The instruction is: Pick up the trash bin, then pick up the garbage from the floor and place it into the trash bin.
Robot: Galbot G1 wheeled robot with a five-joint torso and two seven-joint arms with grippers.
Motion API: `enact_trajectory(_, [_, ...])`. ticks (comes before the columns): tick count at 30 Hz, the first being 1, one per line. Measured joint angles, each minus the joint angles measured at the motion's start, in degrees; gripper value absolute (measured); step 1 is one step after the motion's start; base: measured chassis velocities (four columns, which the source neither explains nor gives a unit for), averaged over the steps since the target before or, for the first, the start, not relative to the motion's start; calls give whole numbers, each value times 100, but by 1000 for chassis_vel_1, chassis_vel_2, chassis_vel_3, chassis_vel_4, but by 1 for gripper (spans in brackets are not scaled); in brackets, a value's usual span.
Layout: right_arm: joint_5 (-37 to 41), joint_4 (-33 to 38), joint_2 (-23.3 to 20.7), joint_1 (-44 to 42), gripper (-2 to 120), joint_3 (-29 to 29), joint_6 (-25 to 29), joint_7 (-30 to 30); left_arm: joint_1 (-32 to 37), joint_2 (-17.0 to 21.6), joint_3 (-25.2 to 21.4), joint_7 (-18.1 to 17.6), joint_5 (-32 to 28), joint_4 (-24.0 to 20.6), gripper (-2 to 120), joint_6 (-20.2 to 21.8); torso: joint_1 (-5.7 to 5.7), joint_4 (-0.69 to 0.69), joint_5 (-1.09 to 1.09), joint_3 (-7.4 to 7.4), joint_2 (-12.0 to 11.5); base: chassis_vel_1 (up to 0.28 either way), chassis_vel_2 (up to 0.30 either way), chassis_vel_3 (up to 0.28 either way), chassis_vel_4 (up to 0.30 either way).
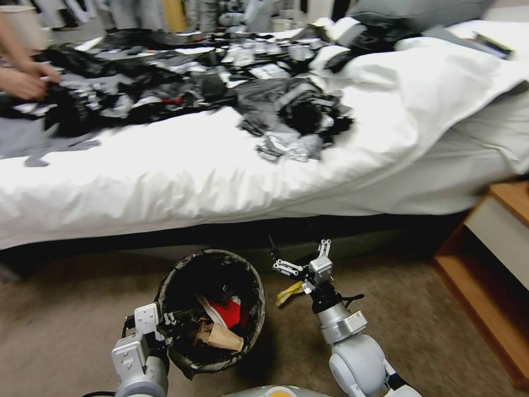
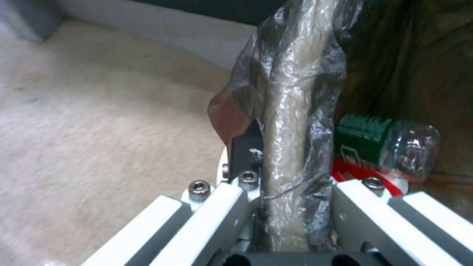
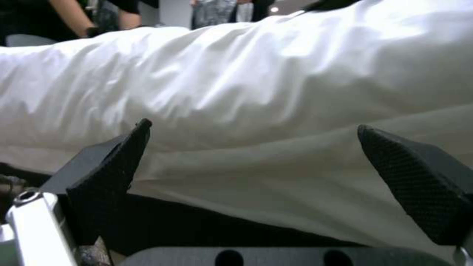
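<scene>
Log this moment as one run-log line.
left gripper: shut on bin rim | right gripper: open, raised by bed | in bin: bottle, scraps | floor: yellow wrapper

Bare carpet (image 1: pixel 419 331) lies open; bed (image 1: pixel 220 182) blocks ahead.

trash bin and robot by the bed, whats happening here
The left gripper is shut on the rim of the small round tan trash bin with a dark bag liner, beside the white-sheeted bed. Inside the bin lie a red-and-white snack wrapper, brown paper scraps and a tiny green-labelled clear bottle. The right gripper is open and empty above the carpet, next to the bin. A yellow wrapper is on the floor just below it.
</scene>
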Motion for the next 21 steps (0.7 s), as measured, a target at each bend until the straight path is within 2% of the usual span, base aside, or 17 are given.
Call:
enact_trajectory(8, [-15,-9,-150,-44,100,82,-25,-221,-58,9,19,-9,-2,43,0,-4,0,-4,0,0,0,23,31,41,38])
enact_trajectory(10, [-26,-113,-417,-55,100,268,-42,-792,-64,28,13,-10,-13,44,0,-4,0,-3,0,0,0,0,0,0,0])
enact_trajectory(11, [-26,-113,-417,-55,100,268,-42,-792,-64,28,13,-10,-13,44,0,-4,0,-3,0,0,0,0,0,0,0])
enact_trajectory(14, [-184,-357,-834,-40,100,564,-19,-1500,-70,45,2,-18,-32,45,0,0,0,-2,1,0,0,0,0,0,0])
enact_trajectory(17, [-231,-526,-1082,-19,100,707,-29,-1857,-85,47,3,-17,-36,61,0,6,0,-2,0,0,0,0,0,0,0])
enact_trajectory(21, [-337,-829,-1342,54,100,743,-62,-2049,-114,37,21,-20,-36,84,0,19,0,-2,0,0,-1,0,0,0,0])
